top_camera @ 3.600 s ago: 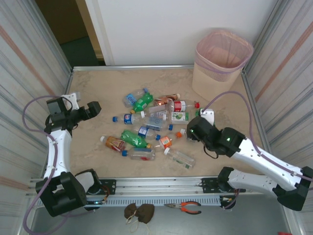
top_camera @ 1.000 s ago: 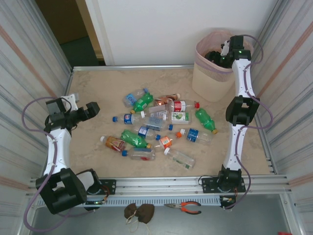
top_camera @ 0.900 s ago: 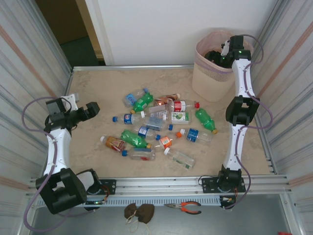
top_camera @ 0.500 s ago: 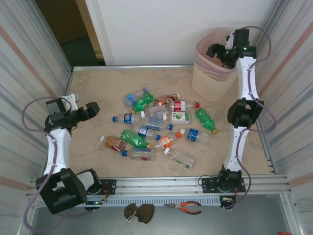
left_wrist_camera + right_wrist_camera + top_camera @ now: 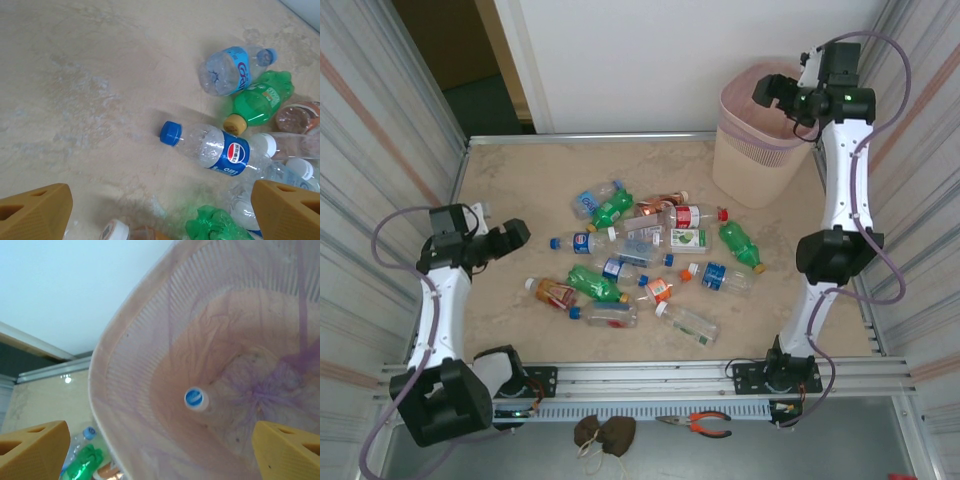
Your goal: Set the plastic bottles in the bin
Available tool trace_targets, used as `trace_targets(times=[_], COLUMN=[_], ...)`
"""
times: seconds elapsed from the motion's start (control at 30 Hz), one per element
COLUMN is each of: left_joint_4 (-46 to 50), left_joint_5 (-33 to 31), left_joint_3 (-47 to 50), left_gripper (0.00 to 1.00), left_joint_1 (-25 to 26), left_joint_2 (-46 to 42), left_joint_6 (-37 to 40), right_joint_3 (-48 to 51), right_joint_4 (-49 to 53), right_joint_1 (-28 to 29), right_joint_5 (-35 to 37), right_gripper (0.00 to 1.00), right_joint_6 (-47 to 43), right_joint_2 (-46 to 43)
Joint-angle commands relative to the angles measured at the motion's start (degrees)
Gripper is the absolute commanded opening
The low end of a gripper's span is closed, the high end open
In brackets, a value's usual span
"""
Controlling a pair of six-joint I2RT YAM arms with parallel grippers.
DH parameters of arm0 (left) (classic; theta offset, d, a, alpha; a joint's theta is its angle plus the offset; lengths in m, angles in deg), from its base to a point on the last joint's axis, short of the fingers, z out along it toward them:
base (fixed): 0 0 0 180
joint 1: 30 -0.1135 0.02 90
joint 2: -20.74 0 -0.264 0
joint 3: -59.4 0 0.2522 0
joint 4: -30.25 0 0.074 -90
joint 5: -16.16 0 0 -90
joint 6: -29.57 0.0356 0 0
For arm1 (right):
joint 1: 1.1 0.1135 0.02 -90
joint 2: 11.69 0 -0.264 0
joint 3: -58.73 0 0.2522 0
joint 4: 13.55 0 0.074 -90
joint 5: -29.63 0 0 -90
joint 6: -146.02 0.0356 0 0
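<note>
Plastic, thin and mostly clear, is what the bottles (image 5: 620, 255) look to be made of. They lie on their sides in a loose heap at the middle of the table (image 5: 520, 170), several touching or overlapping. A clear bottle (image 5: 687, 322) lies closest to the near edge.

By the left edge the left gripper (image 5: 513, 237) hangs low, jaws spread wide and holding nothing, aimed at the heap. In its wrist view a blue-cap bottle (image 5: 215, 150) lies just ahead. It is free on the cap side, with a green bottle (image 5: 257, 102) just beyond it.

They seem empty, so probably very light, smooth and round. That makes them apt to roll or skid at a nudge and to buckle under a hard squeeze. The best hold is likely across the labelled middle, with the jaws square to the long axis. The cap is stiffer but small and easy to miss. The blue-cap bottle, on the heap's open side, looks the easiest to take without shoving its neighbours.

At the far right corner stands the bin (image 5: 740, 170). The right gripper (image 5: 772, 92) hangs over its rim, fingers wide apart and empty. From its wrist view a binned bottle (image 5: 195, 399) rests on the pink liner at the bottom. Most of the job is left to do.
</note>
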Motion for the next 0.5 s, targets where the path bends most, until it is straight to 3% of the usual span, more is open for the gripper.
trace_targets(times=[0.0,0.23,0.37,0.47], left_joint_4=[6.51,9.95,10.07,7.76], left_joint_5=[-8.04,-13.25,-14.56,-11.95], left_joint_3=[-0.60,4.45,8.48,11.78], left_gripper=[0.92,0.89,0.83,0.78], left_joint_1=[2.06,7.95,10.44,10.48], left_joint_2=[-2.66,-6.09,-7.06,-6.96], left_joint_6=[-6.01,-21.90,-30.78,-35.13], right_joint_3=[5.65,24.85,28.80,29.88], right_joint_4=[-0.87,-10.82,-12.44,-12.31], right_joint_1=[0.95,1.78,2.17,2.58], right_joint_5=[1.23,-0.21,-1.11,-1.34], right_gripper=[0.92,0.91,0.90,0.90], right_joint_6=[-0.34,4.04,4.74,4.65], right_joint_2=[-6.38,-19.06,-21.99,-23.08])
